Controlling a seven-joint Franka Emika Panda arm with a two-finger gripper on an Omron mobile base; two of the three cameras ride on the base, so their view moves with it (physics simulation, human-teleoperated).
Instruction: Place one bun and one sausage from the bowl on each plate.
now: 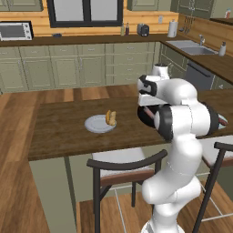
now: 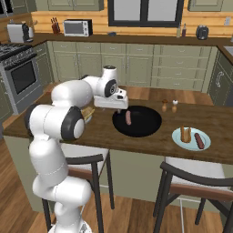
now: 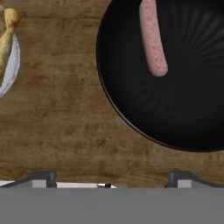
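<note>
The black bowl (image 2: pixel 146 128) sits mid-counter with one pink sausage (image 2: pixel 128 118) in it. In the hand view the sausage (image 3: pixel 153 37) lies in the upper part of the bowl (image 3: pixel 183 109). The grey-white plate (image 1: pixel 94 124) carries a bun (image 1: pixel 110 118); its rim (image 3: pixel 14 65) and bun (image 3: pixel 6 39) show at the left edge. The light teal plate (image 2: pixel 189 144) holds a bun (image 2: pixel 185 133) and a sausage (image 2: pixel 199 140). My gripper (image 3: pixel 111 179) is open and empty, hovering over bare wood between the grey-white plate and the bowl, near the bowl's left rim (image 2: pixel 119 109).
Two small shakers (image 2: pixel 169 106) stand behind the bowl. Two dark-framed chairs (image 2: pixel 86 164) (image 2: pixel 195 182) are tucked under the counter's near edge. A stove (image 2: pixel 20 73) stands at the far left; cabinets line the back wall.
</note>
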